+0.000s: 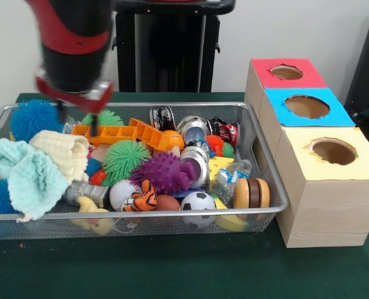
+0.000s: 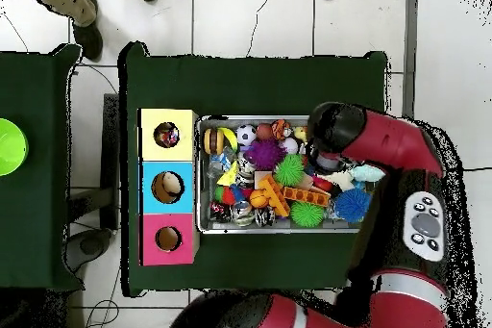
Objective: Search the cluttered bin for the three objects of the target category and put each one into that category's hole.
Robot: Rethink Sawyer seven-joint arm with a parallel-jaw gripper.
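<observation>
The silver wire-mesh bin sits on the green table, heaped with toys. It holds spiky balls in green, purple and blue, an orange plastic rack, a small football, a tiger toy, tins and pale cloths. My gripper hangs over the bin's far left part, fingers apart and empty, tips just above the orange rack. In the overhead view the arm covers the bin's right end.
Three wooden boxes with round holes stand beside the bin, with red, blue and yellow tops. In the overhead view they line the bin's left side. A person's shoes show at the top left, and a green object lies on a side table.
</observation>
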